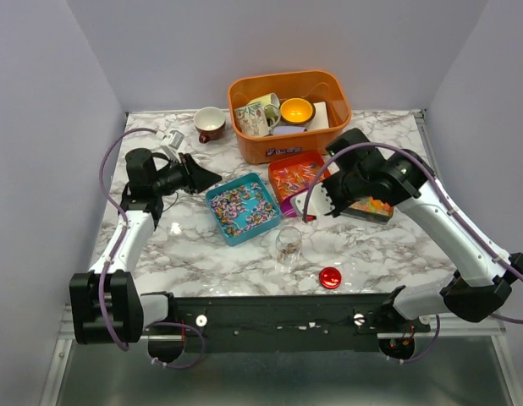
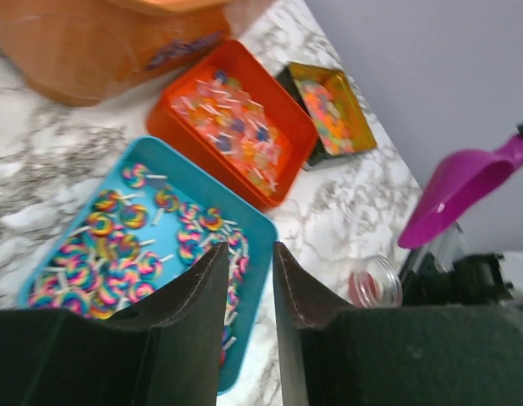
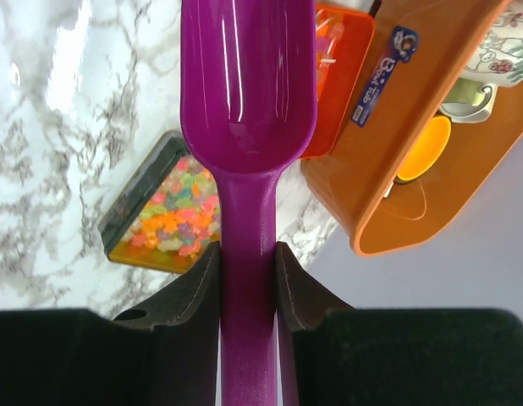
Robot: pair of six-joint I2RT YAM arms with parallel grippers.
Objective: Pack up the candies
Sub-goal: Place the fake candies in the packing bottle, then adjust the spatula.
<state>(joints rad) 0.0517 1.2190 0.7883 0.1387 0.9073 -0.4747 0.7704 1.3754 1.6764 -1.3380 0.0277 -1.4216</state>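
The candies lie in three trays: rainbow swirl pieces in a blue tray [image 1: 242,207] [image 2: 151,233], thin pale wrapped pieces in an orange tray [image 1: 297,173] [image 2: 232,127], and jelly beads in a dark tray [image 1: 371,208] [image 2: 329,110] [image 3: 173,211]. My right gripper [image 1: 316,203] [image 3: 247,245] is shut on the handle of the purple scoop [image 3: 247,85] [image 2: 465,182], held above the table between the orange tray and the dark tray; the scoop's bowl is empty. My left gripper [image 1: 206,178] [image 2: 250,247] hovers over the blue tray's left side, its jaws narrowly apart and empty.
A clear open jar [image 1: 288,245] [image 2: 376,283] stands in front of the blue tray. A round red lid [image 1: 330,277] lies near the front edge. An orange bin [image 1: 244,127] with mugs stands at the back. A red-and-white cup [image 1: 210,123] is to its left.
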